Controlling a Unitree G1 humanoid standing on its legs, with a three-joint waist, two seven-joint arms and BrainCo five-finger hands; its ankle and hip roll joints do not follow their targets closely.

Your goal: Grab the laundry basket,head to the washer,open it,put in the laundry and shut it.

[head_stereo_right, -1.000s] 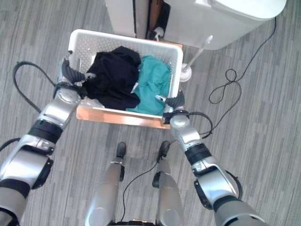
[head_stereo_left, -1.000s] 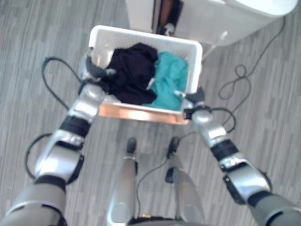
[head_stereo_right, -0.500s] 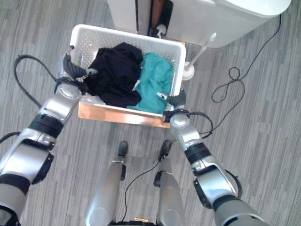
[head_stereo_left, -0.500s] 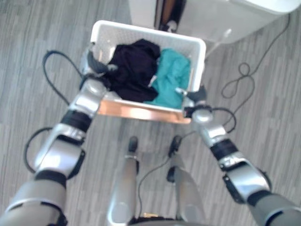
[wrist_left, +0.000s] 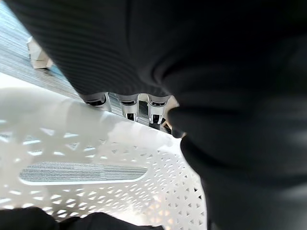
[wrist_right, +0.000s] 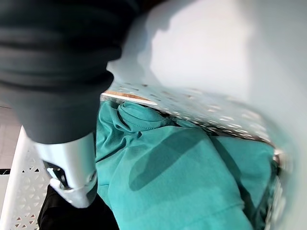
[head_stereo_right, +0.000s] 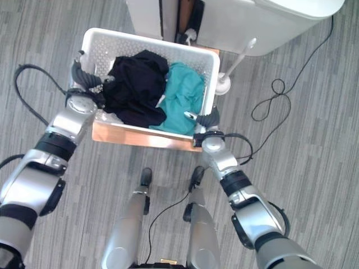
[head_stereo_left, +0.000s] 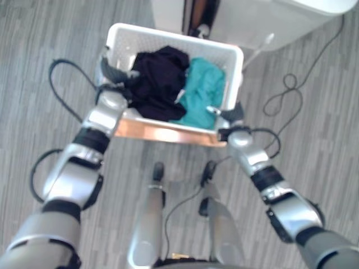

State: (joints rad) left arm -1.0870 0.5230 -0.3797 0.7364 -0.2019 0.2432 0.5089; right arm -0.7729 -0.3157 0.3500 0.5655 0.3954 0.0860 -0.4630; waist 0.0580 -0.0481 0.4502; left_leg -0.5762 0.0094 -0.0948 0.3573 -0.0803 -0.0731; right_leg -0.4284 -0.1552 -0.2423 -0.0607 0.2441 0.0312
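Note:
A white perforated laundry basket (head_stereo_right: 147, 40) is in front of me, holding a black garment (head_stereo_right: 134, 89) and a teal garment (head_stereo_right: 182, 98). My left hand (head_stereo_right: 83, 84) grips the basket's left rim. In the left wrist view its fingers (wrist_left: 125, 104) curl over the white wall (wrist_left: 96, 143) above the handle slot. My right hand (head_stereo_right: 208, 119) grips the right rim. In the right wrist view its thumb (wrist_right: 72, 177) reaches inside over the teal garment (wrist_right: 182, 167). The white washer (head_stereo_right: 263, 22) stands just beyond the basket.
A brown wooden surface (head_stereo_right: 140, 137) shows under the basket's near edge. A white long-handled brush (head_stereo_right: 225, 83) stands on the floor right of the basket. A thin black cable (head_stereo_right: 275, 95) trails over the grey plank floor to the right. A white cabinet (head_stereo_right: 143, 14) stands left of the washer.
The whole picture has shifted slightly. Both hands keep their hold on the basket's rims, and the clothes lie as before.

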